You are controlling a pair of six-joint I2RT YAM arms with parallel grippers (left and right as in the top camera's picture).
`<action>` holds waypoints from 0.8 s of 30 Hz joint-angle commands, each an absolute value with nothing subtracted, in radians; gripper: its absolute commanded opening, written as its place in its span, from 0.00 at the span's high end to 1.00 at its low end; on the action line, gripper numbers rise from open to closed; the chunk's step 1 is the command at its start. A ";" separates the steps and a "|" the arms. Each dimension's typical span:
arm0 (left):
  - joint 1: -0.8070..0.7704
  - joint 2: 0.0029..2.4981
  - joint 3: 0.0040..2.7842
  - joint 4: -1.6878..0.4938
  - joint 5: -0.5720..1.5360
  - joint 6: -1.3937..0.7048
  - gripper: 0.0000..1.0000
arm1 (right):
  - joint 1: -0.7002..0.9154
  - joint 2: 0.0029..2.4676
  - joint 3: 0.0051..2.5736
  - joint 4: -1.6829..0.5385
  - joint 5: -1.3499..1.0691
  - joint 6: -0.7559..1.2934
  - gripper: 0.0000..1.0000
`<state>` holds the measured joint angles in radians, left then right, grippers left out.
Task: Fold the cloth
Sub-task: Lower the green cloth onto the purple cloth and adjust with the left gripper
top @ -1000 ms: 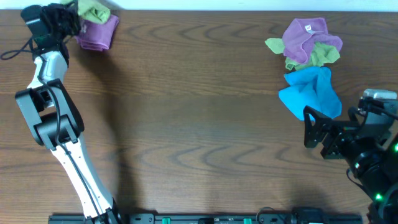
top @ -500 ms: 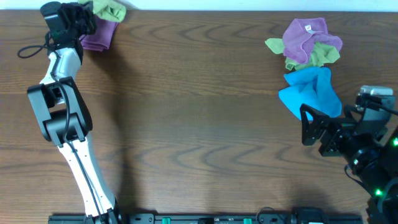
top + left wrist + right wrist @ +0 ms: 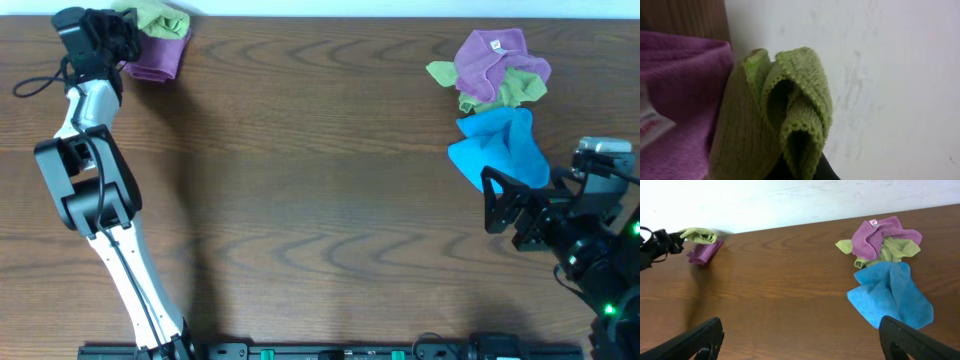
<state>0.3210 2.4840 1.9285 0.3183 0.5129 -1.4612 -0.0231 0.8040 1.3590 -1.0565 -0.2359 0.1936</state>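
Far L, back edge of table [image 3: 320, 180]: L arm is stretched toward the back L corner, L gripper [image 3: 118, 30] holding the cloth [image 3: 160, 20]. The cloth (lime-green) is seen bunched at that corner, held up above a folded purple cloth [image 3: 155, 58]. In L wrist view the cloth [image 3: 790, 115] is seen close up, doubled into loose folds, w/ the folded purple cloth [image 3: 675, 100] to its L and a white wall [image 3: 890, 75] behind. L fingers are pinched on the fabric.

Centre of table: bare wood grain.

R side, near back edge: a bunched purple cloth [image 3: 495, 55] is tangled w/ an olive-green cloth [image 3: 515, 90]; a blue cloth [image 3: 500, 145] is crumpled just in front, touching that pile. All are well apart from the cloth.

Far R: R gripper [image 3: 492, 205] is held high above the table, pointing L. In R wrist view its fingers [image 3: 700, 340] are spread wide, nothing between them.
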 commanded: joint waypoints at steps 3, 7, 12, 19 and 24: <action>0.328 2.482 1.938 0.297 0.513 -1.416 0.94 | -0.026 0.805 1.375 -1.042 -0.244 0.206 0.01; 0.327 2.482 1.938 0.162 0.524 -1.409 0.94 | -0.025 0.805 1.375 -1.024 -0.245 0.213 0.01; 0.333 2.482 1.938 0.057 0.532 -1.379 0.94 | -0.025 0.805 1.375 -1.018 -0.252 0.213 0.01; 0.348 2.482 1.938 0.057 0.646 -1.364 0.86 | -0.025 0.806 1.375 -0.997 -0.252 0.213 0.01; 0.377 2.482 1.938 0.056 0.683 -1.330 0.49 | -0.025 0.812 1.375 -0.994 -0.263 0.213 0.01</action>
<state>0.3538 2.4840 1.9285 0.0574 0.6357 -1.3632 -0.0231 0.8051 1.3594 -0.9974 -0.2455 0.2016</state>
